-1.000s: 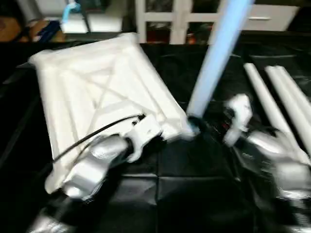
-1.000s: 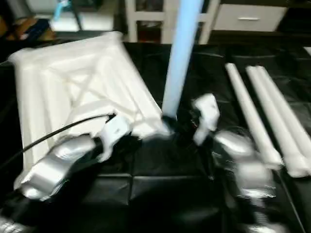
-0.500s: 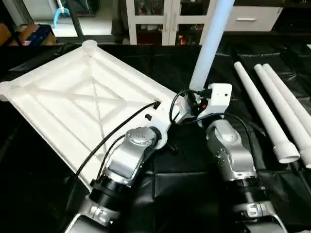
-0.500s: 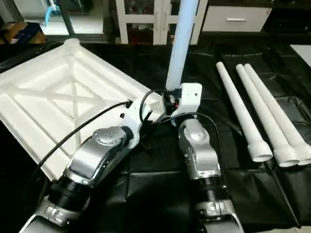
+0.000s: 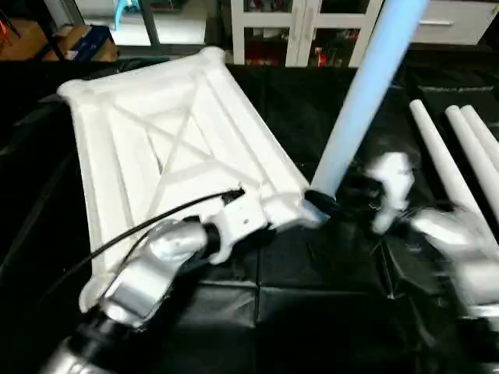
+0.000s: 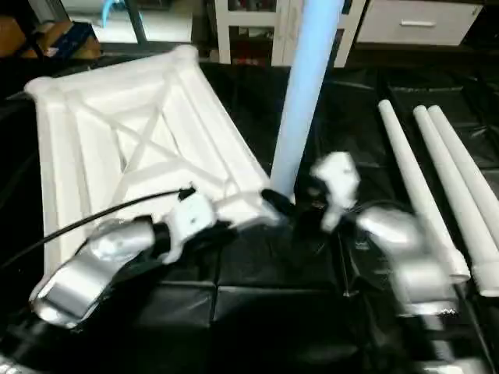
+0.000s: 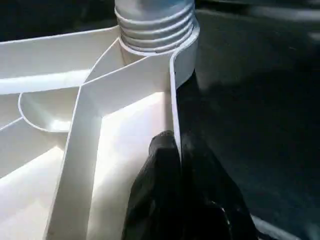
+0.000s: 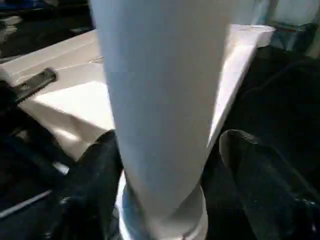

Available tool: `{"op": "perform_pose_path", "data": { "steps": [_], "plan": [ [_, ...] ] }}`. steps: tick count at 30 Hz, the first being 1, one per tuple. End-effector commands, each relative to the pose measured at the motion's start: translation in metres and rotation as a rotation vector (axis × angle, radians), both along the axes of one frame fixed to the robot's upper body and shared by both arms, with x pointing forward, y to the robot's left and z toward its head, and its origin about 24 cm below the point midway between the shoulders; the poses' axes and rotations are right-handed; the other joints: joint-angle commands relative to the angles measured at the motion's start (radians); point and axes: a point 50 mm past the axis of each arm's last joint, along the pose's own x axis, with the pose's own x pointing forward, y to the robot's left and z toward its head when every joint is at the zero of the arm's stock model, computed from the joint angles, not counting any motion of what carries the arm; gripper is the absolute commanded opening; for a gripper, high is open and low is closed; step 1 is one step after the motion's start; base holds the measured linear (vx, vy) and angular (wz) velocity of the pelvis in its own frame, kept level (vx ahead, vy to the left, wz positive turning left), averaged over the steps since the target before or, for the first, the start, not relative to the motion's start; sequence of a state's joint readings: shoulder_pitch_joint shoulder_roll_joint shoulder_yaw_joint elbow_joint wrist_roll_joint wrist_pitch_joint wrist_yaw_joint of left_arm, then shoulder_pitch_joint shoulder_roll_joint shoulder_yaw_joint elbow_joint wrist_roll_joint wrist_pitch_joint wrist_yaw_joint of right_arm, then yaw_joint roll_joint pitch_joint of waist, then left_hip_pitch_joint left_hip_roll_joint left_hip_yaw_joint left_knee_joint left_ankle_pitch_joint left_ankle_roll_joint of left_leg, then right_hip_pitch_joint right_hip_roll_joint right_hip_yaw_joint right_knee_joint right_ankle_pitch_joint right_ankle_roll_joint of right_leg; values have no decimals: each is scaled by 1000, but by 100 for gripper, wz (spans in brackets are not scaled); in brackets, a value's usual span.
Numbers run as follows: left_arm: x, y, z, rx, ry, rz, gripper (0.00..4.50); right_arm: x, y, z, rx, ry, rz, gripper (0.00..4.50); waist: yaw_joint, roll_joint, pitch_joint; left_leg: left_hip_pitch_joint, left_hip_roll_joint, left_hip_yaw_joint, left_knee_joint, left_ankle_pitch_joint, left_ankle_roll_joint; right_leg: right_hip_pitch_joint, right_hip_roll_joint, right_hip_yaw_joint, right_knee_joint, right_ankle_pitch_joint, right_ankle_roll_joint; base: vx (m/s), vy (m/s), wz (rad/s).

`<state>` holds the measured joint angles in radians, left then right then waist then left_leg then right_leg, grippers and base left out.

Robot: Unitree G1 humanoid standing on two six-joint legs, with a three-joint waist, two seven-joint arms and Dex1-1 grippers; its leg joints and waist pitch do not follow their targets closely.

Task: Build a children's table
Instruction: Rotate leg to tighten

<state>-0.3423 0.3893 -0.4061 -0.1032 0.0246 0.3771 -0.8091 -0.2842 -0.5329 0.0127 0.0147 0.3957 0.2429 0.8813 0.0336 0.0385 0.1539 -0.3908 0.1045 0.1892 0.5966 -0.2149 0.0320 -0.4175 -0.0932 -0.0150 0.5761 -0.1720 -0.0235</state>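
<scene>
Fingers (image 7: 165, 190) of the left gripper (image 7: 177, 150) are pinched together on the thin side wall of the table top (image 5: 156, 140), one finger inside the rim and one outside, close to the near corner socket (image 7: 155, 45). A threaded end of a leg (image 5: 362, 101) sits in that socket, and the leg rises steeply from it, leaning slightly to the right in the head views. The right gripper (image 8: 167, 150) has its two black fingers (image 8: 97, 170) standing apart on either side of the leg's lower end, with a gap showing between the leg and the finger on one side. The table top lies underside up on the black sheet (image 5: 312, 312), its X ribs facing the camera. Three more legs (image 6: 437, 179) lie side by side on the sheet, well apart from the top, to the right.
</scene>
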Motion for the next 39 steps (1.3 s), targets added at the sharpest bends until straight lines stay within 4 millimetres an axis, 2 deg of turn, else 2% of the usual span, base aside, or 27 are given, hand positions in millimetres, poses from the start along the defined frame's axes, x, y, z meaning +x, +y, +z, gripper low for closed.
{"op": "perform_pose_path", "data": {
  "steps": [1,4,6,8,10,12,15,16,20,23,26,28,30,31,32,33,34,35,36,37,39],
  "plan": [
    [-11,-1,-18,28,83,-46,0,-5,-3,1,2,21,42,352,-4,-13,-56,30,125,-50,-86,-94,168,41,-70,36,-49,-125,-280,0,0,0],
    [-11,1,-18,28,78,-51,0,-6,-7,3,16,42,68,352,-5,-14,-57,33,124,-48,-89,-120,139,40,-72,39,-51,-140,-275,0,0,0],
    [-11,2,-18,27,76,-50,0,-6,-7,3,20,52,77,336,-5,-17,-59,30,123,-49,-88,-107,137,42,-72,39,-49,-129,-274,0,0,0],
    [-11,2,-18,26,76,-51,0,-6,-6,2,26,65,85,326,-6,-17,-62,31,122,-47,-84,-78,144,42,-72,39,-45,-94,-278,0,0,0],
    [-12,2,-17,23,76,-58,0,-8,-4,0,31,82,102,294,-4,-18,-66,30,120,-46,-78,-30,165,43,-73,38,-39,-45,-287,0,0,0],
    [-13,1,-17,21,79,-67,0,-9,-3,-2,38,95,115,288,-3,-18,-66,29,120,-46,-76,-16,178,44,-73,37,-38,-36,-290,0,0,0],
    [-14,1,-17,19,81,-76,0,-9,-1,-5,48,115,129,251,-3,-19,-65,29,121,-46,-77,-30,179,44,-72,36,-41,-70,-290,0,0,0],
    [-14,1,-17,20,81,-77,0,-8,-1,-6,48,117,130,251,-2,-18,-66,30,121,-46,-78,-35,175,42,-72,36,-42,-82,-289,0,0,0],
    [-14,1,-17,20,82,-80,0,-8,0,-8,45,127,125,215,-2,-18,-66,30,121,-46,-77,-27,173,43,-70,36,-40,-76,-288,0,0,0],
    [-15,1,-17,19,94,-79,0,-7,0,-14,39,143,74,201,-3,-19,-69,29,119,-45,-73,-2,183,44,-71,35,-36,-48,-292,0,0,0],
    [-14,-3,-19,26,107,-62,0,-2,1,-25,10,164,-20,193,-4,-18,-69,30,120,-45,-75,-18,176,43,-71,35,-39,-79,-294,0,0,0],
    [-14,-6,-19,23,121,-43,0,0,2,-30,4,178,-65,191,-8,-17,-67,28,121,-46,-81,-60,150,44,-71,35,-44,-133,-288,0,0,0],
    [-11,-16,-19,12,141,-5,0,8,6,-44,8,216,-218,191,-14,-17,-63,32,120,-48,-90,-162,97,43,-72,38,-58,-239,-270,0,0,0],
    [-9,-20,-19,12,146,9,0,11,7,-48,15,226,-275,191,-17,-17,-59,33,121,-48,-94,-189,79,40,-71,39,-60,-268,-264,0,0,0],
    [-4,-34,-18,4,157,62,0,22,14,-58,38,253,-458,190,-26,-14,-56,32,118,-51,-97,-235,42,35,-72,40,-64,-329,-246,0,0,0],
    [-1,-41,-17,1,163,91,0,27,18,-63,47,267,-548,190,-39,-14,-51,32,114,-59,-102,-311,-13,32,-71,37,-71,-430,-218,-56,12,-12],
    [3,-50,-16,-15,165,130,0,33,23,-67,63,274,-637,190,-48,-18,-55,26,112,-72,-105,-363,-59,40,-73,32,-70,-499,-180,-56,12,-12],
    [7,-58,-14,-31,172,168,0,38,28,-69,78,275,-732,190,-54,-20,-53,25,111,-73,-107,-386,-71,37,-72,32,-73,-518,-164,-62,24,-18],
    [10,-64,-12,-44,178,193,0,42,31,-70,95,270,-801,189,-61,-17,-53,34,107,-72,-105,-422,-92,23,-71,34,-80,-538,-144,-52,21,-12],
    [11,-68,-11,-52,182,207,0,44,33,-70,106,267,-844,189,-62,-17,-53,37,106,-73,-105,-442,-95,21,-71,34,-83,-549,-136,-52,21,-12],
    [12,-72,-9,-59,181,211,0,47,37,-71,120,269,-872,189,-66,-19,-54,33,105,-77,-108,-476,-90,25,-71,31,-87,-547,-118,0,0,0]
  ]
}}
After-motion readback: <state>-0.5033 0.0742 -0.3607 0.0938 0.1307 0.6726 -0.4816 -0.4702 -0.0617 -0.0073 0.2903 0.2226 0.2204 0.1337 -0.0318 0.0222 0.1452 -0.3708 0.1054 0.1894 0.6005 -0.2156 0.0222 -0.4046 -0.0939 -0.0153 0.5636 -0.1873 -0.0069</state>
